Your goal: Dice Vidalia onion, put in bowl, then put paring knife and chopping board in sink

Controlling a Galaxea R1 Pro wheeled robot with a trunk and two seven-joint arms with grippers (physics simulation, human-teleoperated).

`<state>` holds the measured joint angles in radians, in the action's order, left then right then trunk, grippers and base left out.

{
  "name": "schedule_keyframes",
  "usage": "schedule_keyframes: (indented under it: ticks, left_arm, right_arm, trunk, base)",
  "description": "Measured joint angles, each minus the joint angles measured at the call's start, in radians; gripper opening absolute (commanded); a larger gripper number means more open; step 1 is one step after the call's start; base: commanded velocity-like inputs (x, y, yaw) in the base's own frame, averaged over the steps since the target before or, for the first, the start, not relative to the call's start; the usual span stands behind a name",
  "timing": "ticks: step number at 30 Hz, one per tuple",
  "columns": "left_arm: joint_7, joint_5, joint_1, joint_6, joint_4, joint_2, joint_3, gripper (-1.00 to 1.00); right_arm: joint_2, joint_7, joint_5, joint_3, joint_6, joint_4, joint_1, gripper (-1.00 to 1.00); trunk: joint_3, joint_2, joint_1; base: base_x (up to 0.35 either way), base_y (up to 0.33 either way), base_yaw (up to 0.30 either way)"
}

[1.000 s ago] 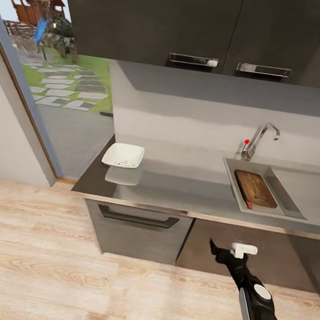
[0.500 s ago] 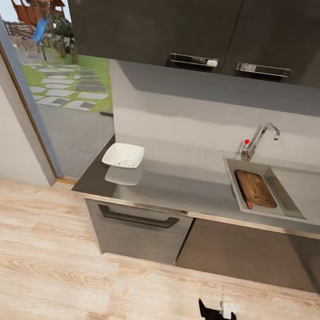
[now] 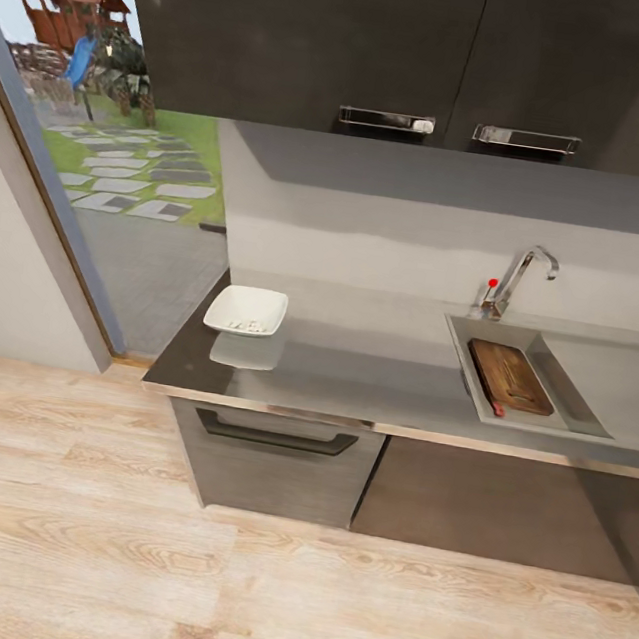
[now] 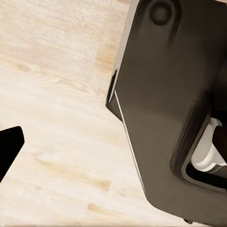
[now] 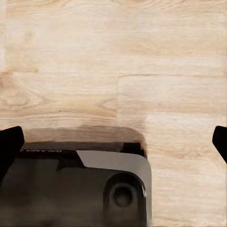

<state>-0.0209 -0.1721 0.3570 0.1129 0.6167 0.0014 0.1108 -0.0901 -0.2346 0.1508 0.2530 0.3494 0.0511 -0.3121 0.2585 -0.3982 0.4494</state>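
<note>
In the head view the brown chopping board (image 3: 511, 375) lies inside the sink (image 3: 465, 351) at the right of the countertop (image 3: 353, 374). A slim red-ended thing, the paring knife (image 3: 496, 408), rests at the board's near corner. The white bowl (image 3: 247, 311) stands on the countertop's left end with small pale bits of diced onion (image 3: 248, 326) in it. In the right wrist view my right gripper (image 5: 113, 142) is open over the wooden floor, with a dark fingertip at each edge of the picture. My left gripper (image 4: 113, 146) looks open too, one dark fingertip (image 4: 9, 146) showing beside the robot's dark body.
A chrome tap (image 3: 522, 276) with a red knob stands behind the sink. Dark wall cabinets (image 3: 396, 47) hang above, and a drawer with a handle (image 3: 274, 437) sits under the counter. A glass door (image 3: 79, 157) at the left opens onto a garden. Wooden floor (image 3: 226, 570) lies before the counter.
My right arm, raised in front of the lower cabinet a second ago, has dropped down and left the head view. The counter, bowl, board and knife have not moved.
</note>
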Motion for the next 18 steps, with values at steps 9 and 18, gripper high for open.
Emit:
schedule_keyframes:
  ticks: [9, 18]
  left_arm:
    - [-0.002, 0.000, 0.000, -0.006, -0.006, 0.006, 0.001, 1.00]
    - [0.000, 0.000, 0.000, -0.012, -0.089, 0.009, 0.002, 1.00]
  right_arm:
    - [0.000, 0.072, 0.021, -0.001, -0.053, -0.034, 0.087, 1.00]
    - [0.007, 0.104, 0.021, -0.001, -0.173, -0.035, 0.138, 1.00]
  trunk:
    - [0.000, 0.000, 0.000]
    - [-0.013, 0.000, 0.000]
  base:
    - [0.000, 0.000, 0.000]
    - [0.000, 0.000, -0.038]
